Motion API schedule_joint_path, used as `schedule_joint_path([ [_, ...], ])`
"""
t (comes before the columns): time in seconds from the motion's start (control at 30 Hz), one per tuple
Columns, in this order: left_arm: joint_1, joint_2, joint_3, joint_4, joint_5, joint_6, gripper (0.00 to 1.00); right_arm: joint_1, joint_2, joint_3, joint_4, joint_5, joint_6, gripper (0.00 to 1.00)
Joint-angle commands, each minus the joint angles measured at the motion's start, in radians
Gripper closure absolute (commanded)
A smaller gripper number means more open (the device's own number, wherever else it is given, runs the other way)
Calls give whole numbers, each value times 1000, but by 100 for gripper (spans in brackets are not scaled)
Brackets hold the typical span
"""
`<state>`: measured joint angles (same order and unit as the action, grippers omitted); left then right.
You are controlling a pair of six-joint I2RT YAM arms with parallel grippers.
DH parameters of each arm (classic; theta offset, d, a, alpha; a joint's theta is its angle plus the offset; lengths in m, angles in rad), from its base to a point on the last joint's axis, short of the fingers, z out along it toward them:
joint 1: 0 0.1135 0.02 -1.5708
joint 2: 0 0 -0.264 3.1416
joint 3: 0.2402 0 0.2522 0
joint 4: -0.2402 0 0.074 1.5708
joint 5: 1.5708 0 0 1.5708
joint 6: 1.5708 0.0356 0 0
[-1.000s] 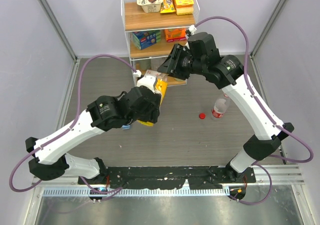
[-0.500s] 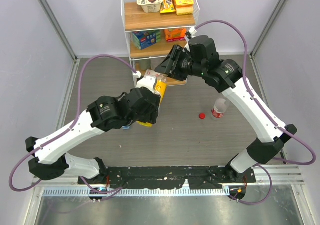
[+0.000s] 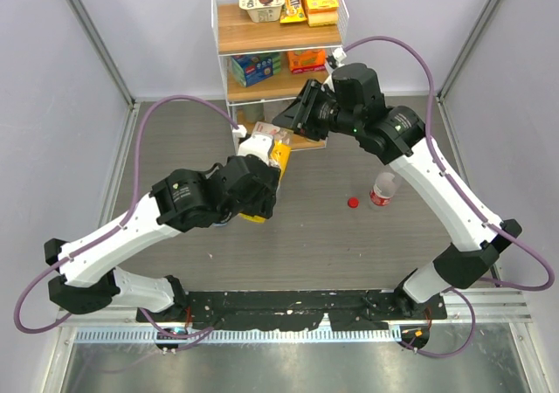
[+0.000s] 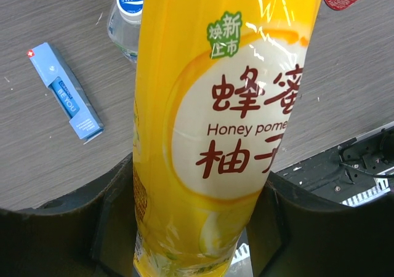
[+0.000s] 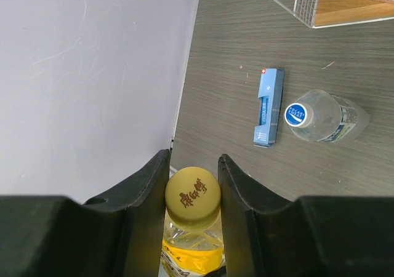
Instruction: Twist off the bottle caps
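Observation:
My left gripper (image 3: 265,182) is shut on the body of the yellow-orange juice bottle (image 3: 279,155) and holds it off the table. In the left wrist view the bottle (image 4: 228,123) fills the space between the jaws. My right gripper (image 3: 290,120) is shut on the bottle's yellow cap (image 5: 192,196), one finger on each side. The clear bottle with the red label (image 3: 383,189) stands at the right, with a red cap (image 3: 353,203) lying beside it. The short water bottle with the blue cap (image 5: 323,117) stands on the table; my left arm hides it in the top view.
A small blue box (image 5: 269,106) lies beside the water bottle. A wire rack (image 3: 278,52) with snack boxes stands at the back centre, just behind my right gripper. Grey walls close in the left, right and back sides.
The right arm's elbow and wrist have shifted slightly while its gripper stays at the cap. The left arm and the juice bottle have barely moved.

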<state>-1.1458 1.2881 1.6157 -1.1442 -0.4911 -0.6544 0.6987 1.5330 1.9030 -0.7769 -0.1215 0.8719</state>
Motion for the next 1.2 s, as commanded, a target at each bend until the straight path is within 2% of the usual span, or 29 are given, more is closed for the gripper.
schedule_joint_path([
  [0.0,-20,-4,42,4,-33,-4,100,7,-48,4,59,-12,24,96],
  [0.03,-19,-4,44,6,-33,-4,100,7,-50,4,57,-15,18,99],
  [0.17,-22,-6,50,6,-30,2,100,7,-65,-2,74,-33,-30,98],
  [0.3,-22,-33,26,37,-4,12,100,-4,-122,-79,189,-102,-60,99],
  [0.5,-22,-118,-85,168,100,27,100,-70,-260,-304,496,-271,1,99],
  [0.73,-23,-220,-209,362,258,44,100,-90,-309,-372,770,-481,6,99],
  [0.97,-23,-265,-246,469,385,65,100,-97,-314,-467,1218,-671,215,99],
  [1.07,-22,-260,-251,482,410,65,100,-96,-294,-453,1246,-711,248,99],
  [1.17,-23,-251,-252,479,418,61,100,-97,-295,-432,1146,-686,196,99],
])
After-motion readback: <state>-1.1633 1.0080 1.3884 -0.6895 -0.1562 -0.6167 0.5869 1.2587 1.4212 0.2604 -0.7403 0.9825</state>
